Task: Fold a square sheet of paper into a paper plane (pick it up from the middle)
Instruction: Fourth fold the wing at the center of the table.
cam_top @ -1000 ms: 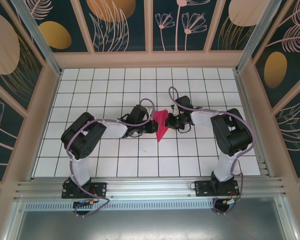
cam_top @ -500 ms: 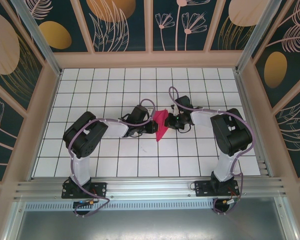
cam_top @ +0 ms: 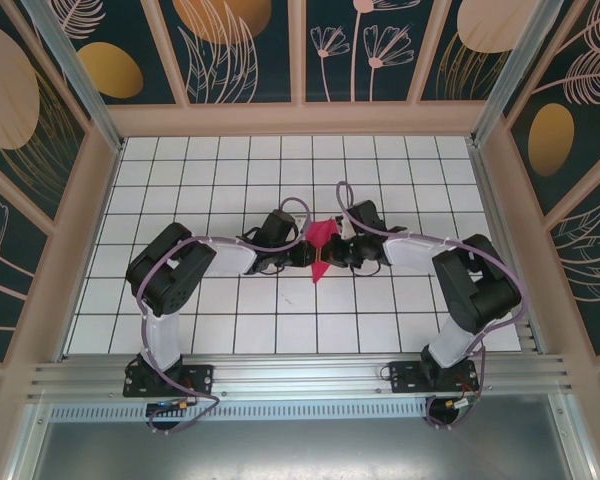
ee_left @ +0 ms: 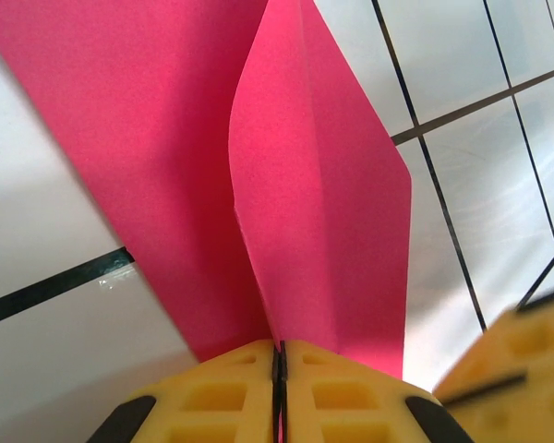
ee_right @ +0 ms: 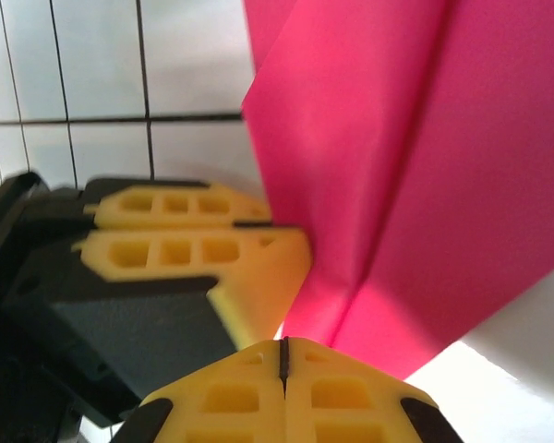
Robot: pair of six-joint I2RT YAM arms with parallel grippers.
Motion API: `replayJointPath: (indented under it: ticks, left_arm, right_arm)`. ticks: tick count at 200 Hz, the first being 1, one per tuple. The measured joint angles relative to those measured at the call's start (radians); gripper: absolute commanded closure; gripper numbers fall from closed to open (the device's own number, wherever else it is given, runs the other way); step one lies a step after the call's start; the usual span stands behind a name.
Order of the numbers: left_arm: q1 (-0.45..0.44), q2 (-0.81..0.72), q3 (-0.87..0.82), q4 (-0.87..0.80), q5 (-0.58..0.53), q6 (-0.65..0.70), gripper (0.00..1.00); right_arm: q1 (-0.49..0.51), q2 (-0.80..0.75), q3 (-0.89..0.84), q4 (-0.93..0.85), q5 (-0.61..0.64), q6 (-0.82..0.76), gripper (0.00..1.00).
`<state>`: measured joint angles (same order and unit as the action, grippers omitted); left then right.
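- 2 bases at the near table [cam_top: 180, 170] edge; left arm [cam_top: 170, 275] and right arm [cam_top: 472, 282] elbow outward, forearms angling inward.
- Mid-table: left gripper [ee_left: 279, 355] and right gripper [ee_right: 283, 349] face each other, only the left pinched on the creased paper [cam_top: 324, 233].

One folded pink paper [cam_top: 322, 240], two robot arms [cam_top: 170, 275] [cam_top: 470, 285], two hands [ee_left: 279, 351] [ee_right: 283, 345]

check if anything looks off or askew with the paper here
Nothing looks torn or dropped. The pink paper is pinched by the left gripper only, with the right gripper close by, both shut. One oddity: in the left wrist view one flap bows outward instead of lying flat, so the fold looks loose.
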<state>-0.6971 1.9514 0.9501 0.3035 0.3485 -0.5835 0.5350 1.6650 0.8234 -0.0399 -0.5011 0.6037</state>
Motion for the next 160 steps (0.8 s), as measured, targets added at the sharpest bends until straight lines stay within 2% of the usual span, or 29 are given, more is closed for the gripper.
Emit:
replayJointPath:
  ticks: [70,160]
  left_arm:
    - [0.005,0.002,-0.013,0.029,0.021,-0.012,0.88]
    - [0.009,0.010,-0.013,0.045,0.041,-0.021,0.88]
  right_arm:
    - [0.067,0.020,-0.083,0.114,-0.032,0.089,0.98]
    - [0.067,0.056,-0.094,0.138,-0.008,0.109,0.98]
